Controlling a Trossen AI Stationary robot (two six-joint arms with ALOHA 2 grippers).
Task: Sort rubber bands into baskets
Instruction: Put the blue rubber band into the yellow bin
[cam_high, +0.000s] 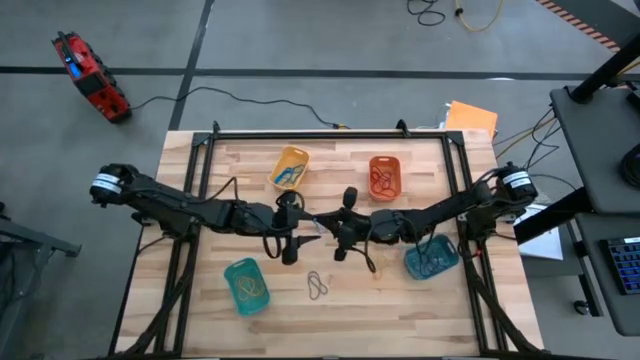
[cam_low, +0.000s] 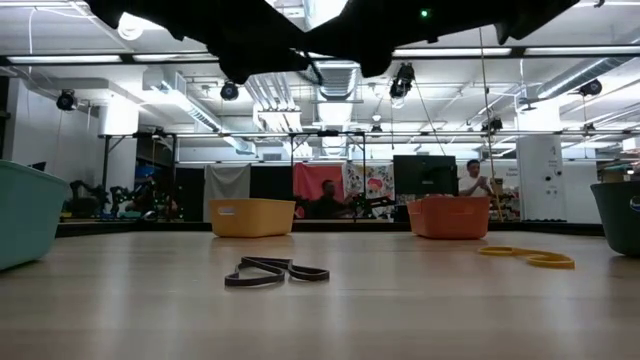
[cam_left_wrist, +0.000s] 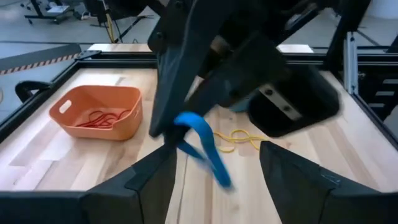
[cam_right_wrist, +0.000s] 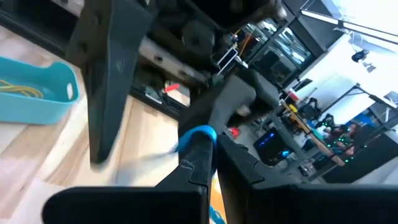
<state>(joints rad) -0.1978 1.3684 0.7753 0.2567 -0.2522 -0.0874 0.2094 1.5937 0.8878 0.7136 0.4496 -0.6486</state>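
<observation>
Mid-table, right claw (cam_right_wrist: 200, 163) pinches blue band (cam_left_wrist: 202, 142).

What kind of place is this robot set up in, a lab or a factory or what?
Most likely a robotics lab or open workshop. The wooden table stands in a black metal frame on a grey concrete floor; cables trail across it, and the low view shows an exposed ceiling with strip lights and a person beyond.
</observation>
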